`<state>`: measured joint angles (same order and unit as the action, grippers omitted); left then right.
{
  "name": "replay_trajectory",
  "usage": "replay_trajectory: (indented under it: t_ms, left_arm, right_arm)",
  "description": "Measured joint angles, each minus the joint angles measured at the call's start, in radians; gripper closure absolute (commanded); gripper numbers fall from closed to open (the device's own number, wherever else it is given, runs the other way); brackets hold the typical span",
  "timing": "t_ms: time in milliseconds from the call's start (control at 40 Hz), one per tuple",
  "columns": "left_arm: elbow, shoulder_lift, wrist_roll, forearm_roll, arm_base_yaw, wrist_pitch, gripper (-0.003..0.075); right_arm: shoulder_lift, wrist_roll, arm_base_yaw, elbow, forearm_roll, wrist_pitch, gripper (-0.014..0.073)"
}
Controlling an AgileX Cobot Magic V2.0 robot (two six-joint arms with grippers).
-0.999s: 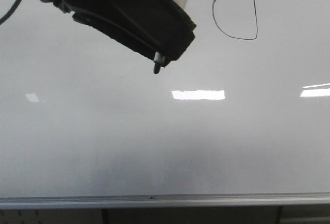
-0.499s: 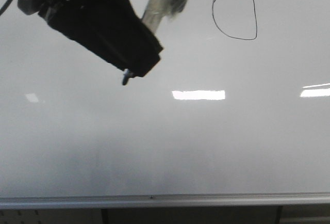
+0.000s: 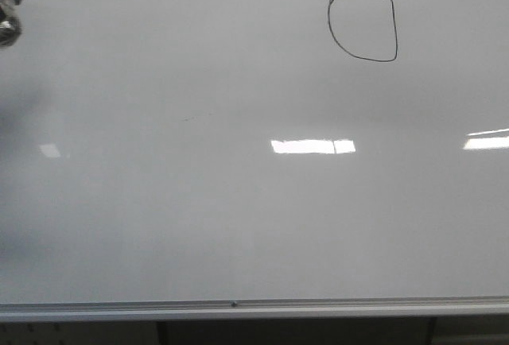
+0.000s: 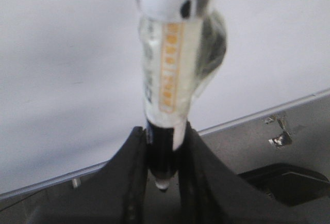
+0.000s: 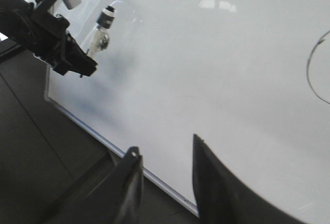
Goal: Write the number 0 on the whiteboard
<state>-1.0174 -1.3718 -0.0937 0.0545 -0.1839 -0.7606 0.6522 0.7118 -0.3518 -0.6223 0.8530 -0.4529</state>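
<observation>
The whiteboard (image 3: 199,218) fills the front view, with its silver rail (image 3: 238,309) along the bottom. The number 0 (image 3: 363,23) is a closed black loop at the board's upper right; part of its arc shows in the right wrist view (image 5: 311,74). My left gripper (image 4: 162,131) is shut on a marker (image 4: 170,69) with a white and orange label, tip clear of the board. Only the marker's end (image 3: 8,3) shows at the front view's top left edge. The right wrist view shows the left gripper (image 5: 69,61) beside the board's left end. My right gripper (image 5: 165,145) is open and empty over the rail.
Bright rectangular light reflections (image 3: 312,146) lie on the board. Below the rail (image 4: 242,121) is a grey surface with a crumpled foil scrap (image 4: 278,139) and a dark object (image 4: 289,182).
My left gripper with the marker has moved left and away from the 0, almost out of the front view. The 0 is unchanged.
</observation>
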Motion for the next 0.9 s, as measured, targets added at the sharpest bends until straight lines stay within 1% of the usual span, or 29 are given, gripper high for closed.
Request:
replay_trajectory:
  t_ms: [175,275,400,499,699,899]
  left_arm:
    - [0.0,0.0,0.014,-0.005,0.16,0.021,0.0739]
    - [0.0,0.0,0.016,-0.008,0.236,0.041,0.0739]
    - [0.0,0.0,0.016,-0.008,0.321,0.088,0.0739]
    - [0.0,0.0,0.018,-0.008,0.362,0.137,0.0739]
    - [0.0,-0.063,0.018,-0.01,0.37,0.223,0.0739]
    - [-0.047,-0.161,0.018,-0.01,0.357,0.214,0.0739]
  right_arm:
    - [-0.178,0.0,0.0,0.144,0.0,0.076,0.0604]
    - [-0.254,0.002,0.0,0.185,0.0,0.101,0.0664]
    - [-0.302,0.002,0.0,0.208,0.0,0.127,0.0662]
    - [-0.307,0.002,0.0,0.212,0.0,0.134,0.0662]
    - [-0.307,0.002,0.0,0.212,0.0,0.136,0.0662]
    - [-0.307,0.002,0.0,0.212,0.002,0.136,0.0662]
